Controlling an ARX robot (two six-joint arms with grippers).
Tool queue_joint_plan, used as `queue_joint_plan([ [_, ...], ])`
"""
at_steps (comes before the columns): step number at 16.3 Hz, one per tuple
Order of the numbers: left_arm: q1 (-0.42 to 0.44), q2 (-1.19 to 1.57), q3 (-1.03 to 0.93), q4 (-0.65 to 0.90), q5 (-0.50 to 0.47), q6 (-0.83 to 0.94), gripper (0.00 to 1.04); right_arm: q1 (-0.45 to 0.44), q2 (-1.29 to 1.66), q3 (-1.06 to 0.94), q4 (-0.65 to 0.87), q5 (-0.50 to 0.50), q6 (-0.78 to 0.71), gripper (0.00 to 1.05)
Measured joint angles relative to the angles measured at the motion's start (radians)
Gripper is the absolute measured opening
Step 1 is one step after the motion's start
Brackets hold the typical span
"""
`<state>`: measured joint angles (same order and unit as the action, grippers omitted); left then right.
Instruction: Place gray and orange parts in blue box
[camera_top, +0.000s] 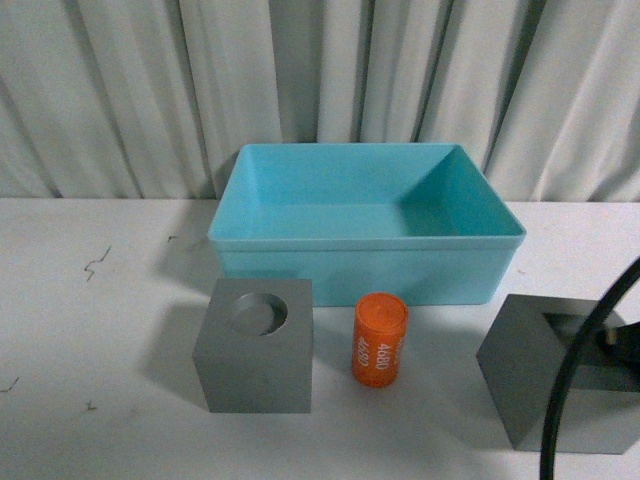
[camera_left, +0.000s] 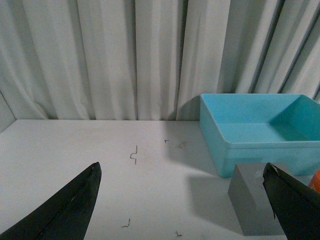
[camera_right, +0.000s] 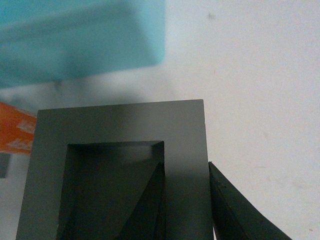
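The blue box (camera_top: 365, 241) stands empty at the back of the white table. In front of it sit a gray cube with a round recess (camera_top: 255, 345) and the orange cylinder (camera_top: 380, 340), upright and marked "4680". Further right, the gray cube with the square recess (camera_top: 540, 370) is held by my right gripper (camera_right: 185, 167), shut on one wall with one finger inside the recess and one outside. My left gripper (camera_left: 181, 166) hangs open over bare table, left of the round-recess cube (camera_left: 250, 200) and the box (camera_left: 250, 120). Nothing is between its fingers.
A pale curtain (camera_top: 320, 80) closes off the back, right behind the box. The white table (camera_top: 100, 300) carries small dark scuff marks on its left side. A black cable (camera_top: 570, 380) arcs in front of the held cube.
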<state>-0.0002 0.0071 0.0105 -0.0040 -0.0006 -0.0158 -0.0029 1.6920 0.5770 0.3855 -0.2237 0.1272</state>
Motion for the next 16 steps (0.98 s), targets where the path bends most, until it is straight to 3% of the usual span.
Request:
queue_joint_plan([
  [3,0.000,0.000,0.000,0.000,0.000,0.000,0.98,-0.064,-0.307,0.051,-0.017,-0.077,-0.028,0.19],
  [6,0.000,0.000,0.000,0.000,0.000,0.000,0.98,-0.041,-0.206,0.215,0.052,-0.085,-0.028,0.19],
  [11,0.000,0.000,0.000,0.000,0.000,0.000,0.98,0.102,0.111,0.498,0.035,0.023,0.032,0.19],
  [16,0.000,0.000,0.000,0.000,0.000,0.000,0.98,0.146,0.274,0.620,0.019,0.109,0.095,0.19],
])
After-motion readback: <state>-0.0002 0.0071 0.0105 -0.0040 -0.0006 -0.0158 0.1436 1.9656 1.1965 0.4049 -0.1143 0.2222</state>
